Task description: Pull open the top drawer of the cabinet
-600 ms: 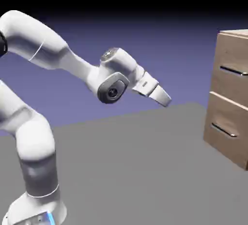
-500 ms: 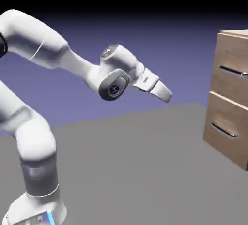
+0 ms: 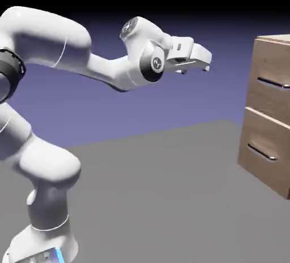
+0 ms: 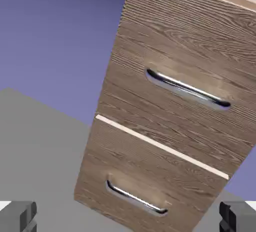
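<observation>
While gripper (image 3: 205,67) hangs in air well apart from cabinet (image 3: 271,112), fingers (image 4: 19,215) spread wide, grasping nothing. Cabinet at table's (image 3: 170,194) far right edge. Top drawer (image 4: 185,66) shut flush, silver handle (image 4: 187,89) untouched; lower drawer (image 4: 150,178) beneath, also shut.

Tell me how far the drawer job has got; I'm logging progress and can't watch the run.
Nothing is done yet: the top drawer sits flush in the cabinet, like the lower drawer. In hand: the gripper is in mid-air, short of the cabinet, jaws apart, facing the drawer fronts. Left: reach the upper handle, close on it and pull the drawer out.
</observation>
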Motion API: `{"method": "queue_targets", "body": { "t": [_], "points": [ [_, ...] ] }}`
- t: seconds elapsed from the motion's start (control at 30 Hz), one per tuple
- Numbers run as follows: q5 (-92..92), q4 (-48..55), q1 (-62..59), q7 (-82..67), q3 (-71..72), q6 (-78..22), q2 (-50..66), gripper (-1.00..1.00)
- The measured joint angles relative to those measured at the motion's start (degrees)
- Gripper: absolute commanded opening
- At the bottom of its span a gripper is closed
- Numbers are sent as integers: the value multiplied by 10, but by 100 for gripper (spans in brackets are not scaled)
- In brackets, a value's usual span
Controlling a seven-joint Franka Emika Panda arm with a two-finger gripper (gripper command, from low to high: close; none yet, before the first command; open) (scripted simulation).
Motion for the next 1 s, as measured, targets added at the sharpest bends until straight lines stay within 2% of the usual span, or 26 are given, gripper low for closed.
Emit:
{"method": "queue_targets", "body": {
  "t": [1.0],
  "points": [
    [-748, 331, 608, 172, -527, -101, -46, 0]
  ]
}}
